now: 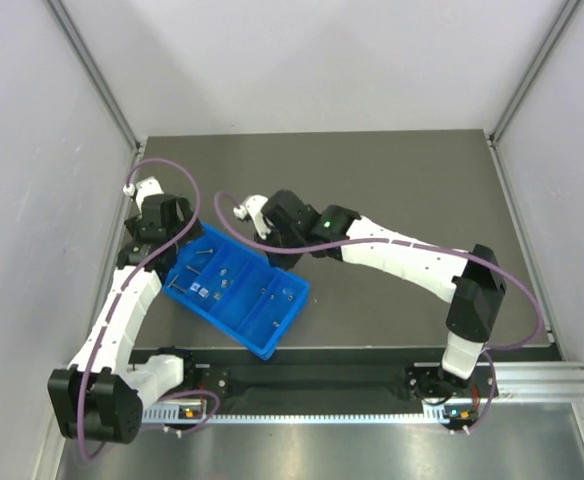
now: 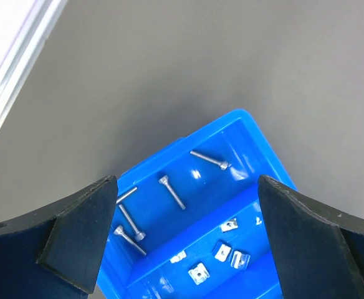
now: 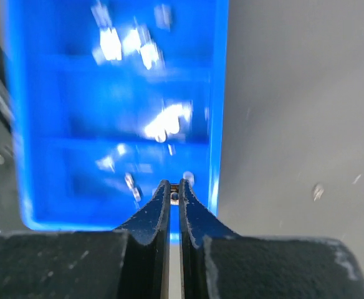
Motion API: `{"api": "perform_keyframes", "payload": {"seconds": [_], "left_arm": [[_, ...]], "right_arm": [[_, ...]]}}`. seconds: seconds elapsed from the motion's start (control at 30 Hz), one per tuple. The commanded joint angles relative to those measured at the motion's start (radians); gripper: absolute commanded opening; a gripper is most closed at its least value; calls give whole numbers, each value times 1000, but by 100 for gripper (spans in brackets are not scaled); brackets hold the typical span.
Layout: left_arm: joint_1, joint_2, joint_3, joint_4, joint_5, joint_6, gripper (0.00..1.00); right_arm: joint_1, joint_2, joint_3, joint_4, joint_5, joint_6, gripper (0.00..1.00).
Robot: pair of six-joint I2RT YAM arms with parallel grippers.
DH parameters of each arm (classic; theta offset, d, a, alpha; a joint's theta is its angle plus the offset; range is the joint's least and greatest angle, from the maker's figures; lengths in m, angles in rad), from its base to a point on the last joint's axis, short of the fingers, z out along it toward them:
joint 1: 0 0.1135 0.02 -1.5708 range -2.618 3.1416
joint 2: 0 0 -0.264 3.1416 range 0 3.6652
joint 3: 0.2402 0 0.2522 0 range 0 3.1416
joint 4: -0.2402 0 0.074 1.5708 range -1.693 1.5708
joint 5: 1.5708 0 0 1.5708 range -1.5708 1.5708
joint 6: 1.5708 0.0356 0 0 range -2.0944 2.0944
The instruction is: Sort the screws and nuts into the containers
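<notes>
The right gripper (image 3: 174, 187), narrowed to a slit with any catch lost in blur, hangs beside the blue tray's (image 3: 218, 124) 1 o'clock wall, so a release might spill outside, while the left gripper (image 2: 187, 187) gapes wide above the screws (image 2: 171, 191), with the nuts (image 2: 222, 251) at their 5 o'clock.

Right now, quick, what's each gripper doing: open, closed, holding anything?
Left gripper: open, holding nothing, over the blue tray.
Right gripper: closed; the view is too blurred to tell if anything is pinched.
</notes>
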Motion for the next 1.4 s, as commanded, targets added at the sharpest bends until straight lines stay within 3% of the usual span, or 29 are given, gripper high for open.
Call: {"api": "perform_keyframes", "payload": {"seconds": [0.0,0.23,0.4,0.5,0.53,0.63,0.9,1.03,1.2,1.37], "left_arm": [[0,-42,-6,65,4,22,99],[-3,-85,-27,80,19,26,99],[-3,-94,-33,87,21,28,99],[-5,-97,-38,97,21,29,99],[-9,-97,-38,102,19,34,99],[-25,-97,-41,113,11,49,99],[-43,-102,-49,126,4,69,99],[-43,-95,-47,125,13,69,99],[-43,-69,-37,110,24,69,99],[-43,-43,-18,85,25,52,99]], "right_arm": [[21,-17,-75,-16,14,-23,0],[35,33,-98,45,-5,-81,0],[54,47,-127,58,-32,-90,10],[66,50,-123,54,-26,-90,30],[64,49,-115,45,-23,-90,45],[35,17,-74,62,-8,-68,69],[-212,-17,0,41,23,11,70],[-297,-13,-98,59,22,-133,57],[-376,-13,-248,168,23,-190,56],[-388,50,-273,166,23,-278,54]]}}
